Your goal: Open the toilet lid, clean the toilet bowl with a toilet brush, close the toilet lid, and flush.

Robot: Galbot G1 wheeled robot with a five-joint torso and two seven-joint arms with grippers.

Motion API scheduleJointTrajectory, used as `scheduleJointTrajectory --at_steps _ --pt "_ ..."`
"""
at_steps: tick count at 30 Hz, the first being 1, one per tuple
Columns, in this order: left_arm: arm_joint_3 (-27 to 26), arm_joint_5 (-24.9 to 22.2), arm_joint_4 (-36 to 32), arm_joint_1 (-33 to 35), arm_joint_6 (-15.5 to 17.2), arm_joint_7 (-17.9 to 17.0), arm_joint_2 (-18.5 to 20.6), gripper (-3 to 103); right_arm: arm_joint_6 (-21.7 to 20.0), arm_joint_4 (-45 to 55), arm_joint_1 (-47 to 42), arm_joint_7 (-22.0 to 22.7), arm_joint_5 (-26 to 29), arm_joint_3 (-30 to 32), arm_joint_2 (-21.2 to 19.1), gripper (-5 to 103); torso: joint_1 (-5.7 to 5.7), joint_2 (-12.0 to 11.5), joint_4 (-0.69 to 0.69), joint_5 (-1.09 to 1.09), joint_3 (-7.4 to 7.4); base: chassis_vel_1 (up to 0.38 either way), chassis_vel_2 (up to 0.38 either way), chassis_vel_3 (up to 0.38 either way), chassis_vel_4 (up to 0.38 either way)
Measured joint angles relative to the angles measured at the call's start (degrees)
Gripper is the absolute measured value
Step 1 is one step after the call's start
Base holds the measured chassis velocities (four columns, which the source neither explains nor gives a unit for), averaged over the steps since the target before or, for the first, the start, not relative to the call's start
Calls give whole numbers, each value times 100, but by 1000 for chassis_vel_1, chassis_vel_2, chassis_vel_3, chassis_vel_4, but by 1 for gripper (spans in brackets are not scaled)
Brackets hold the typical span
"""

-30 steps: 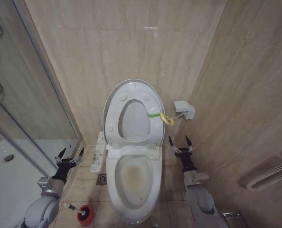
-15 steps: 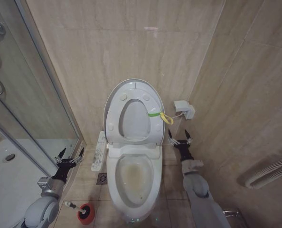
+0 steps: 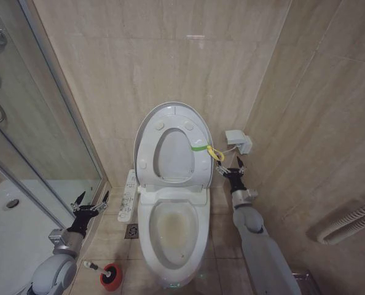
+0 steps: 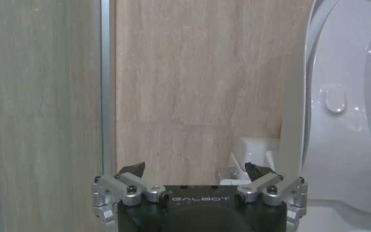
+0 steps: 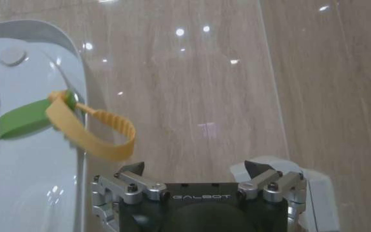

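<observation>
Glossy white toilet lid stands upright against the tiled wall, long axis vertical, green strap and yellow loop sticking out its right edge. Right gripper sits just below that loop, fingers spread, empty. Stained toilet bowl is uncovered below. Toilet brush sits on the floor at left, near the open, empty left gripper.

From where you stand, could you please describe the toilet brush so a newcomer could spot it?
Find the white toilet bowl; on the floor tiles to its left, near the left gripper, sits the toilet brush. Its small round red holder and thin pale handle distinguish it from the white control panel.
</observation>
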Motion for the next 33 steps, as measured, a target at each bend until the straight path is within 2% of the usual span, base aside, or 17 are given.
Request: scheduleJointTrajectory --at_steps 18,23,28,33 --pt "0 0 0 0 0 0 0 100 -55 -652 1093 67 63 -178 -74 100 1 0 0 0 0 0 0 0 0" --pt "0 0 0 0 0 0 0 100 -78 -756 1342 139 66 -324 17 100 0 0 0 0 0 0 0 0 0" --pt "0 0 0 0 0 0 0 100 -80 -913 1545 190 56 -440 143 100 0 0 -7 -1 0 0 0 0 0" --pt "0 0 0 0 0 0 0 100 -72 -1026 1670 223 33 -507 218 100 1 0 -5 -1 0 0 0 0 0"
